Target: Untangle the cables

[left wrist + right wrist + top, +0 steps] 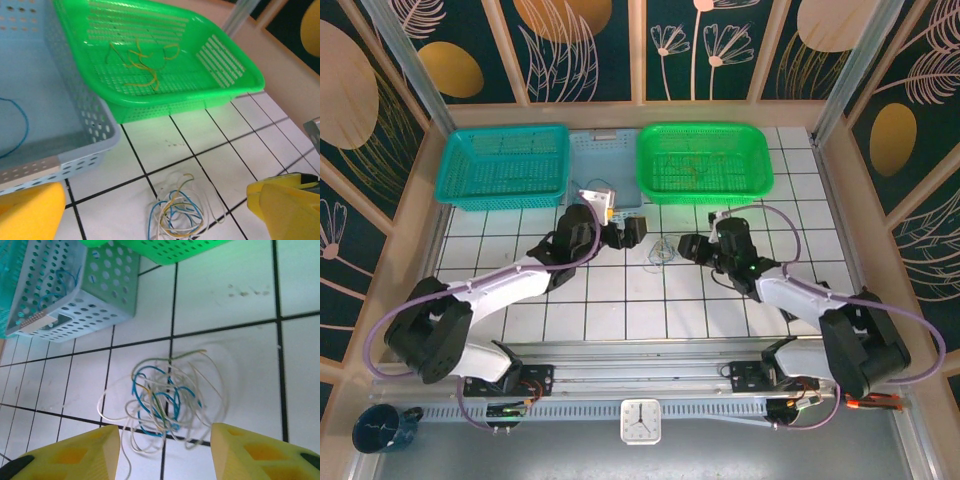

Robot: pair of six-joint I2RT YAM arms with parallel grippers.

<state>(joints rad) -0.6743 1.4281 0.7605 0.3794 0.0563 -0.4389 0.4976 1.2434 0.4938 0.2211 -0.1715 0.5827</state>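
the white tiled bench (620, 290) carries a green basket (705, 197) at its far side. the left claw (150, 200) stands wide open and the right claw half open, and both hold nothing. the cables (160, 405) lie on the tiles between them, near the basket. the clump looks light, limp and springy. it is roughly round, with no real long axis. a stray outer white loop seems a better hold than the knotted middle.

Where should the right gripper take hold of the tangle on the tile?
Probably the loose outer white loop of the cables, from straight above: they lie flat, and that loop stands clear of the knotted blue middle.
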